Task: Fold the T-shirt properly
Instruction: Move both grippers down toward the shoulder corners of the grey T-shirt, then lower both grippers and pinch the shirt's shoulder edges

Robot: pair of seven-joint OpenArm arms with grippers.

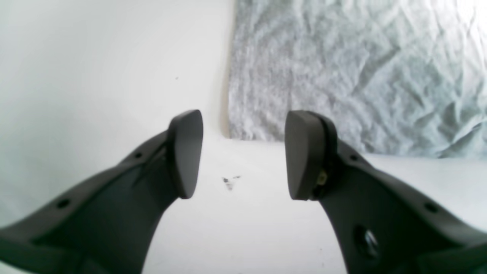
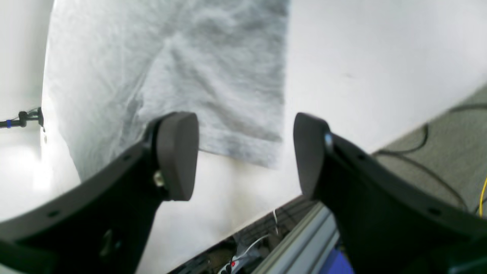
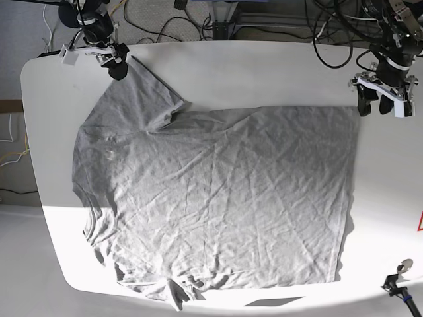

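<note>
The grey, wrinkled T-shirt (image 3: 218,198) lies spread flat on the white table (image 3: 264,66), sleeves toward the left in the base view. My left gripper (image 1: 243,152) is open and empty, hovering over bare table just short of the T-shirt's hem corner (image 1: 342,76); in the base view this gripper (image 3: 372,107) sits at the shirt's top right corner. My right gripper (image 2: 245,152) is open with nothing between its fingers, above the edge of a sleeve of the T-shirt (image 2: 190,68). In the base view it (image 3: 117,67) is at the upper left sleeve tip.
The table's rim runs close under the right gripper, with an aluminium rail (image 2: 304,236) and cables on the carpet (image 2: 437,152) beyond. A small dark mark (image 1: 229,182) is on the table. A small clamp stand (image 3: 400,281) stands at the bottom right.
</note>
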